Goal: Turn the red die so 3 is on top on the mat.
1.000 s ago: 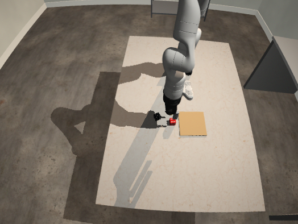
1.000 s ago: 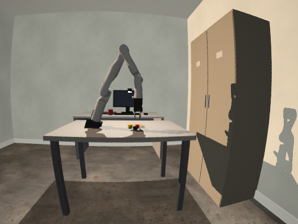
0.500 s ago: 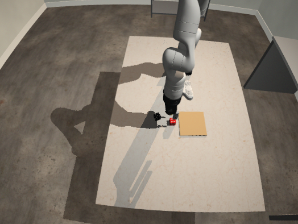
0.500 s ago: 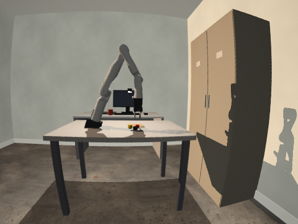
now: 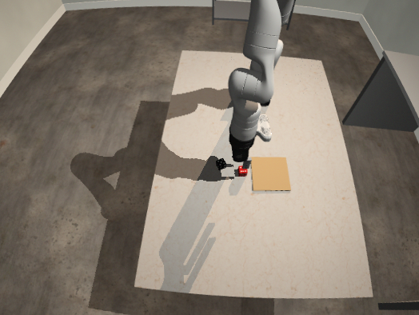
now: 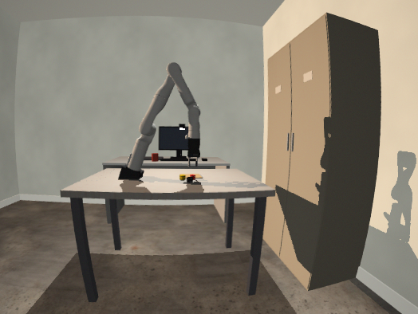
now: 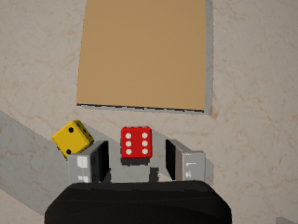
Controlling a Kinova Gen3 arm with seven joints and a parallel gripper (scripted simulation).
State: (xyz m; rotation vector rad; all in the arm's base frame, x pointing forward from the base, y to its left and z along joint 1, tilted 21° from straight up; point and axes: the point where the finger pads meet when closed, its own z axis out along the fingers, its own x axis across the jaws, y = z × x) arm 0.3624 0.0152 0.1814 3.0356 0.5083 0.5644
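My top view looks steeply down from high over the surface (image 5: 256,248), taking in floor all round. My exterior view stands far back at surface height, facing the arm (image 6: 159,104). My wrist view looks straight down, close. All three share the mat (image 7: 143,50).

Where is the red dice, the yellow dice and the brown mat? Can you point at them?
red die (image 7: 136,143), wrist view, on its six-dot top face
yellow die (image 7: 72,137), wrist view, middle of its top face
mat (image 7: 143,50), wrist view, on its bare middle
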